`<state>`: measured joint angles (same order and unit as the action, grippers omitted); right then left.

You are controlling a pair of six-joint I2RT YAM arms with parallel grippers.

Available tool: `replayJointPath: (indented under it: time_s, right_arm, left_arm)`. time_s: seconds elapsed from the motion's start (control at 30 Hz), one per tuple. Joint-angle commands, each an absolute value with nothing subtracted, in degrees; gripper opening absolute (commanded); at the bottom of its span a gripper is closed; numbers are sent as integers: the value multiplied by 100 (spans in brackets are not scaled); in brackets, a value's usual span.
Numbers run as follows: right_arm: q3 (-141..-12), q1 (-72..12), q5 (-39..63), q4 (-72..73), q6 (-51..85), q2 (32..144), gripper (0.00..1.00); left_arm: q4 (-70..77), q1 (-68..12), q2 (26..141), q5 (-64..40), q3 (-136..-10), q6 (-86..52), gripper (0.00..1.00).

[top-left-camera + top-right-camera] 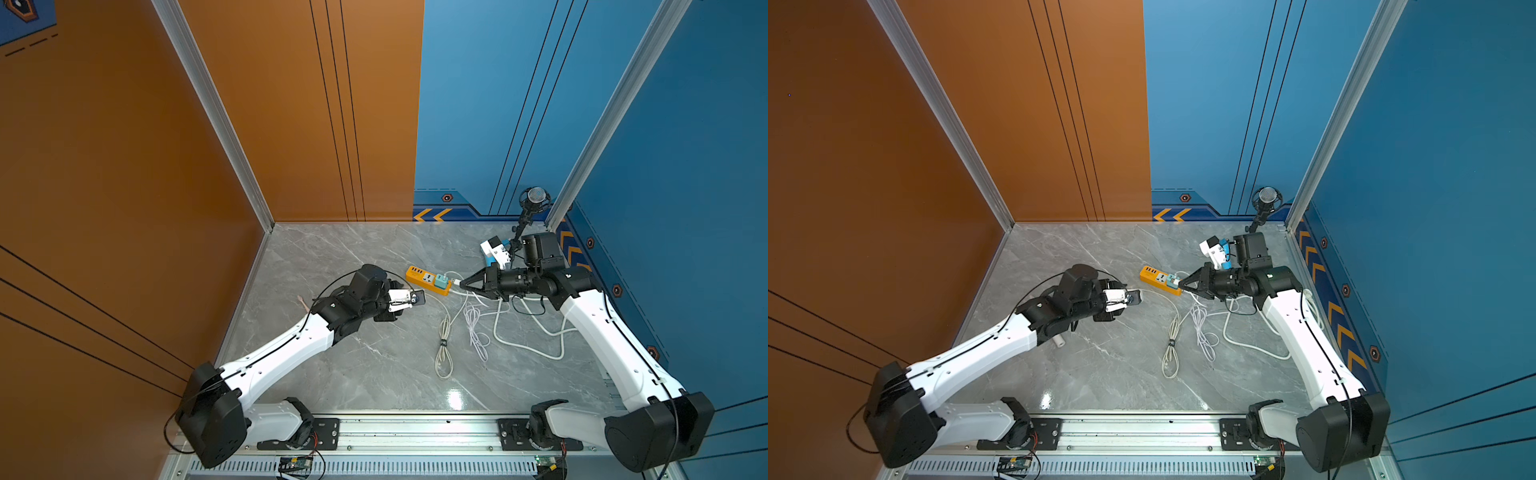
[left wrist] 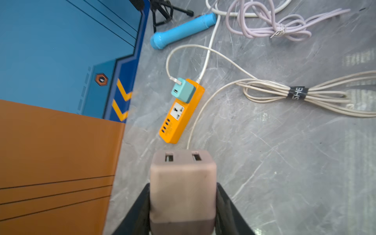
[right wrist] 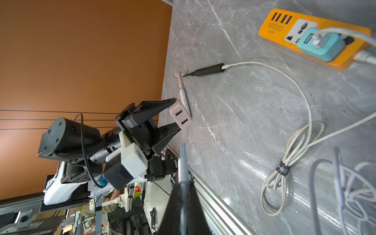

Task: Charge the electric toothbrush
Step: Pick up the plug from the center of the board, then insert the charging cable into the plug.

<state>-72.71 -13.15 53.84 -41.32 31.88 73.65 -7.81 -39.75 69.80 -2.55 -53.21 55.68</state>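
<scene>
Pinkish adapter (image 2: 183, 189) sits between left jaws, plug (image 3: 183, 162) between right jaws.

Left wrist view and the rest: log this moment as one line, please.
left gripper: shut on pink adapter | right gripper: shut on cable plug | power strip: teal adapter plugged in, one socket free

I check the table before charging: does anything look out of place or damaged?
Nothing looks damaged. Only the pink toothbrush lies at the table's edge by the orange wall; in the right wrist view the adapter in the left pincer partly hides it.
</scene>
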Motion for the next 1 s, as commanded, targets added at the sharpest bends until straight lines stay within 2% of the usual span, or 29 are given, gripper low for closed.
replayJointPath:
  time_s: [0.0,0.17,0.37,0.67,0.97]
  right_arm:
    - [-7685,-1583,5991,-3754,3877,7568,1]
    - [-8131,-1932,6217,-3560,4635,7885,0]
    - [-8288,-1994,6235,-2998,5493,7922,0]
    - [-8295,-2061,6196,-1841,6323,7975,1]
    - [-8161,-2197,6205,-1855,6264,7886,0]
  left_arm:
    - [524,-3961,6729,-38,-5016,7121,28]
    - [1767,-4112,6480,194,-4785,8368,23]
    - [2736,-4263,6505,262,-4788,8988,21]
    - [2725,-4277,6516,76,-5070,8608,21]
    - [2716,-4103,6522,-147,-5285,7830,22]
